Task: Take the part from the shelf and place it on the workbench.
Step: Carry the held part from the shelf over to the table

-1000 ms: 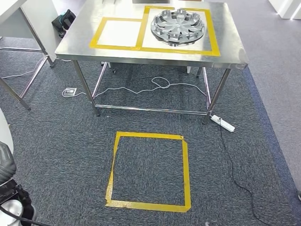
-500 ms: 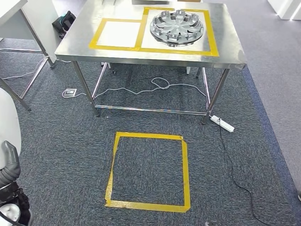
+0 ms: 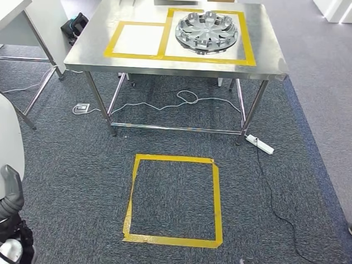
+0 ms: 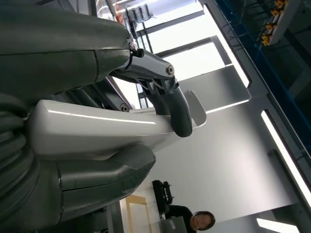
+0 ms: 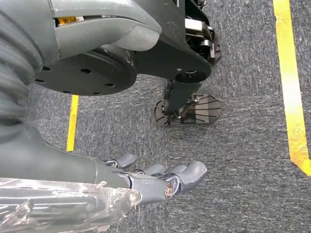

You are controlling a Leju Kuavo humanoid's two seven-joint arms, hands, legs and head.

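Observation:
My left hand (image 3: 11,201) sits at the lower left edge of the head view, holding a smooth white curved part (image 3: 8,140) that rises above it. In the left wrist view the white part (image 4: 95,127) is clamped between the thick thumb (image 4: 106,170) and the dark fingers (image 4: 178,109). The steel workbench (image 3: 265,52) stands ahead, across the carpet. It carries two yellow-taped rectangles: a silver hubcap (image 3: 207,30) lies in the right one and the left one (image 3: 139,38) is bare. My right hand (image 5: 146,182) hangs over the carpet with fingers stretched out, holding nothing.
A yellow tape square (image 3: 174,201) marks the carpet in front of the workbench. A power strip (image 3: 260,144) and cables lie by the table's right legs. Another table (image 3: 16,14) and a black bag (image 3: 75,25) stand at the far left. A person (image 4: 194,221) appears in the left wrist view.
The white part has come further into the head view at the left edge, rising with my left hand. The view of the workbench has barely changed.

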